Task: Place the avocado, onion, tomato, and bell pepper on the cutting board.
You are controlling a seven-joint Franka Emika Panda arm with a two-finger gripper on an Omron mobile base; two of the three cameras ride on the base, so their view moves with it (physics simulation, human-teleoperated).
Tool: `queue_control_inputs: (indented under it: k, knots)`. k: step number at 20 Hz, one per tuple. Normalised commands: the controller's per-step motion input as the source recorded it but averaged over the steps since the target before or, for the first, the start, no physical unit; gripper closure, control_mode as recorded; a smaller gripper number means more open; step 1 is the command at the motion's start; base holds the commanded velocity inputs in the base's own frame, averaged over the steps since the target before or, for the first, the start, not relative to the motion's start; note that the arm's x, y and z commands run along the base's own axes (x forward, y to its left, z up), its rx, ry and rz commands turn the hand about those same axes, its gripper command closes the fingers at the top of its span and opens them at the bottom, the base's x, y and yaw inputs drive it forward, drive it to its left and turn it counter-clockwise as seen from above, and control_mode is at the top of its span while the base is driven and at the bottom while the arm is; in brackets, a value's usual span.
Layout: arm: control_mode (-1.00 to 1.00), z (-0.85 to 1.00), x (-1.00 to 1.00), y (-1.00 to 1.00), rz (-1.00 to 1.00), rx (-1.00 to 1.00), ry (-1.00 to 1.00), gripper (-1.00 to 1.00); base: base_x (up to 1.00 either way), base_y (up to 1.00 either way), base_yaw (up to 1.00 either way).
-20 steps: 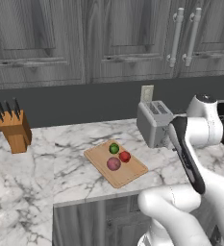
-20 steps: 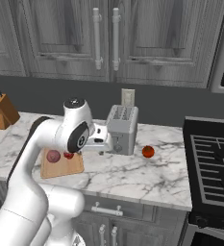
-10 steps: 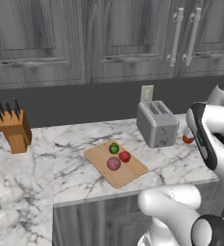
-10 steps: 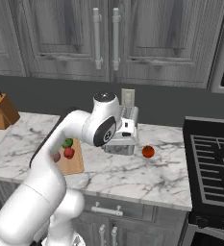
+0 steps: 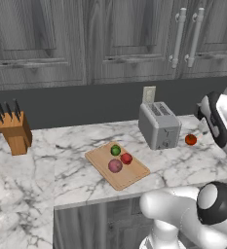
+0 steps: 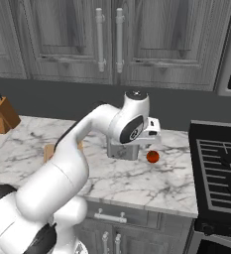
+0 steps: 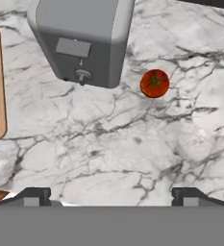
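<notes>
still loose on the veined marble counter (image 7: 132, 158), the round red tomato (image 7: 155, 83) with its green stem lies just beside the boxy grey toaster (image 7: 84, 38). gripper (image 7: 111, 194) hangs above, jaws spread wide, holding nothing. the flat tan cutting board (image 5: 134, 175) bears avocado (image 5: 115, 150), onion (image 5: 115, 166) and a red ball, likely the bell pepper (image 5: 126, 158), too small to tell.

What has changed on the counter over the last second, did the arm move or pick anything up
The arm swung right, away from the cutting board and past the toaster, so its pincer now hangs open and empty above the counter near the tomato. Nothing was taken hold of or let go. The avocado, onion and red piece stayed on the board, and the tomato stayed beside the toaster.
</notes>
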Motion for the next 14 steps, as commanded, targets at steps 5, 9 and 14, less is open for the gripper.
queue_control_inputs:
  k: [5, 9, 14]
  knots:
    - [-1.0, -0.01, 0.24, -0.13, 0.19, 0.05, 0.01, -1.0, 0.0, 0.0, 0.0]
    - [-1.0, -0.06, 0.33, -0.06, 0.14, 0.02, 0.04, -1.0, 0.0, 0.0, 0.0]
    - [-1.0, -0.15, 0.21, -0.13, 0.12, 0.0, 0.03, -1.0, 0.0, 0.0, 0.0]
